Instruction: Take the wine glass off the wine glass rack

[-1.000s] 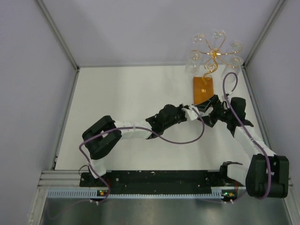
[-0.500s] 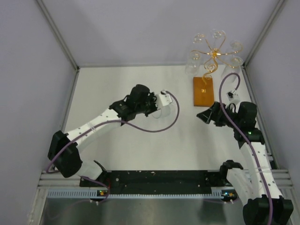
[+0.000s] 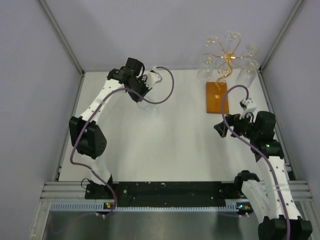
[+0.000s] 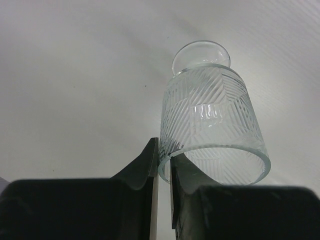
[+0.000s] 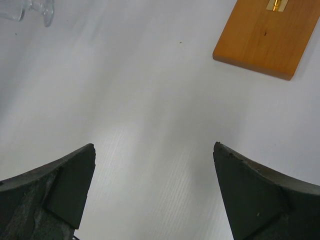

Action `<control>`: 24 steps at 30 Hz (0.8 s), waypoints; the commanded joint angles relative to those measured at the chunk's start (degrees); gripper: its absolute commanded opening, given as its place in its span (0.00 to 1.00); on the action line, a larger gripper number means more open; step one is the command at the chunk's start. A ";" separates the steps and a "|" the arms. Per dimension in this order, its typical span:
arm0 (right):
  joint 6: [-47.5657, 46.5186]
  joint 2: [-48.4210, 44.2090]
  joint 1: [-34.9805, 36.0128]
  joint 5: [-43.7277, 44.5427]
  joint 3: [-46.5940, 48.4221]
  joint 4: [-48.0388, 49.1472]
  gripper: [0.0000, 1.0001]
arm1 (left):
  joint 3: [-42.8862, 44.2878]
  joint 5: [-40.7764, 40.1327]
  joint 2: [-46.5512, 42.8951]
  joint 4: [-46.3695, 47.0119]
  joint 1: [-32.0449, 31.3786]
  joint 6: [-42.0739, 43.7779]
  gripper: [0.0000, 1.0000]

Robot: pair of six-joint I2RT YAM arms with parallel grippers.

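Left gripper [image 4: 163, 161] — swung leftward, clamping wine glass [image 4: 212, 117]

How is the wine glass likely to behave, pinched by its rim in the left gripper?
The wine glass looks rigid but probably fragile: it has a thin clear wall, clamped at one rim spot by the left gripper. The smooth rim may slip or pivot in so narrow a grip. Its round bowl would likely roll if laid down.
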 commanded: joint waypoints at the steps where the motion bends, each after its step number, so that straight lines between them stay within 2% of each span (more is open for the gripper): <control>1: -3.02 1.10 -0.58 1.25 0.60 2.14 0.99 | 13.78 -2.26 7.65 -12.11 4.08 -0.77 0.00; 5: -3.72 3.12 -0.58 1.34 1.57 2.67 0.99 | 26.26 -6.13 16.44 -18.71 7.24 -2.00 0.00; 7: -3.72 4.09 -0.58 1.34 2.01 3.10 0.99 | 29.62 -7.71 18.91 -19.86 8.30 -1.48 0.00; 15: -3.11 6.37 -0.58 1.16 2.45 4.25 0.99 | 30.42 -16.41 21.99 -20.22 10.94 4.76 0.00; 24: -2.49 5.94 -0.58 0.73 1.75 4.51 0.99 | 34.03 -17.21 25.16 -20.83 14.46 9.07 0.00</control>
